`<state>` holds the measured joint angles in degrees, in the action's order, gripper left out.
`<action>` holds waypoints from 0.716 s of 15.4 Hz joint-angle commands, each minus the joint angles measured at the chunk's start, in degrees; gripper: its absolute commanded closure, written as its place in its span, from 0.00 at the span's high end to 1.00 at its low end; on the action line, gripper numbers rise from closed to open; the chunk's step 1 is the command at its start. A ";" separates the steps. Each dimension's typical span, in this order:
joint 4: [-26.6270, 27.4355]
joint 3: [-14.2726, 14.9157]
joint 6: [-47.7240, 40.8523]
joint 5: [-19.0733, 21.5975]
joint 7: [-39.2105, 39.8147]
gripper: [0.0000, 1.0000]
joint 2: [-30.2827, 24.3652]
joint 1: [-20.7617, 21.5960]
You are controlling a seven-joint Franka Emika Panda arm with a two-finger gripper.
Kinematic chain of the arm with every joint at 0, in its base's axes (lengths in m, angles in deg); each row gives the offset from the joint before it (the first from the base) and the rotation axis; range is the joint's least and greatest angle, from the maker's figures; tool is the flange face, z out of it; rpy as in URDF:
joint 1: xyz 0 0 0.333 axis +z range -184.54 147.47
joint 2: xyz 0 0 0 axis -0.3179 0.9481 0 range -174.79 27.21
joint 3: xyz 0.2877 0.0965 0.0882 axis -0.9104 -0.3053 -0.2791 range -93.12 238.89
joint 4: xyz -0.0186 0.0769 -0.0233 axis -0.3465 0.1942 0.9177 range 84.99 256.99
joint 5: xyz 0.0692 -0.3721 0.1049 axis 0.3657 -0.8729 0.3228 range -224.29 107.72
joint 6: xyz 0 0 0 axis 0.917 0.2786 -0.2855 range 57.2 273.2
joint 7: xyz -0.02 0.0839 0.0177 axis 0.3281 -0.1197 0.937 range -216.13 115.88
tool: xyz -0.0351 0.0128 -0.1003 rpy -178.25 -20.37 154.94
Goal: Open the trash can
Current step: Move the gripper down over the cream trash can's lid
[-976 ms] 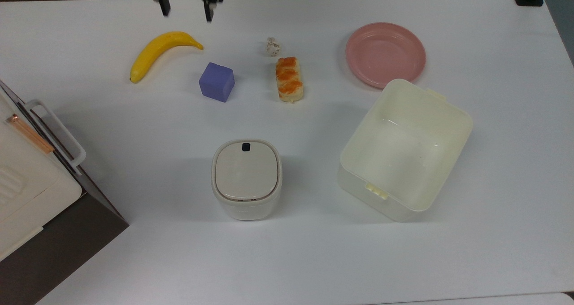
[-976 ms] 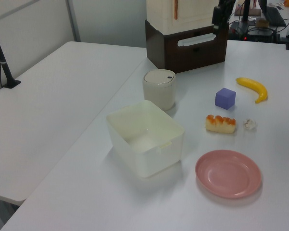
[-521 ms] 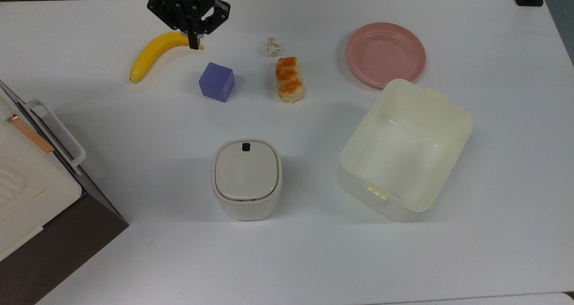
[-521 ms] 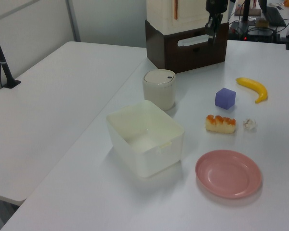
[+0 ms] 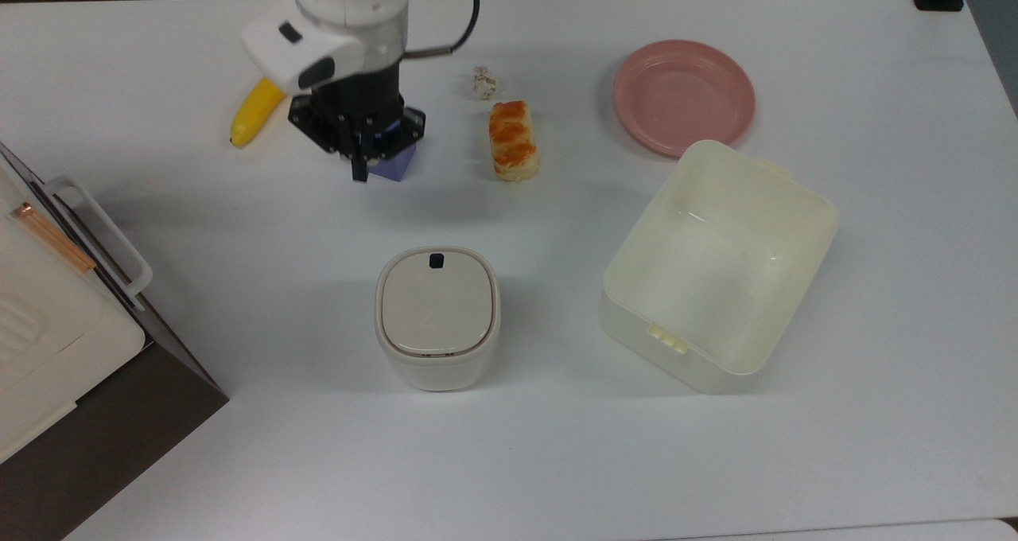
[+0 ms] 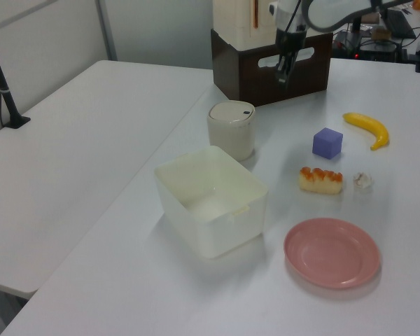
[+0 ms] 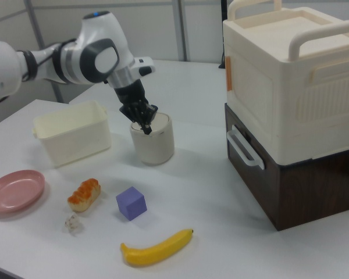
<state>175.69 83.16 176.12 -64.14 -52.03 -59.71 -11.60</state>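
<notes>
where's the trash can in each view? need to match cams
Top view: trash can at lower centre, left of the yellow tub.
Left view: upper centre, beyond the tub.
Right view: centre, right of the tub, partly behind the gripper.
Shared landmark: the purple cube.

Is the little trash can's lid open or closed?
Closed. The beige lid lies flat on the trash can, and the gripper hangs apart from it.

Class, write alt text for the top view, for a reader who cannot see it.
A robot gripper hangs above a white table, short of a closed cream trash can. Around them lie a banana, purple cube, pastry, pink plate and an empty pale-yellow tub.
</notes>
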 commanded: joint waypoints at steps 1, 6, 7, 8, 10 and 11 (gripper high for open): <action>-1.27 -0.87 4.41 -1.01 -4.42 0.00 2.52 0.63; -1.45 -3.77 10.57 -1.71 -9.26 0.00 5.87 0.54; -1.45 -4.03 11.45 -1.62 -9.61 0.00 6.39 0.54; -1.53 -4.04 12.67 -1.54 -9.70 0.00 6.75 0.54; -2.85 -4.04 15.23 -1.45 -11.81 0.00 7.54 0.19; -3.38 -4.04 15.32 -1.36 -12.07 0.00 7.80 0.10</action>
<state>174.61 78.98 189.98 -64.27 -61.17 -53.04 -11.45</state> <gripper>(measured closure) 0.991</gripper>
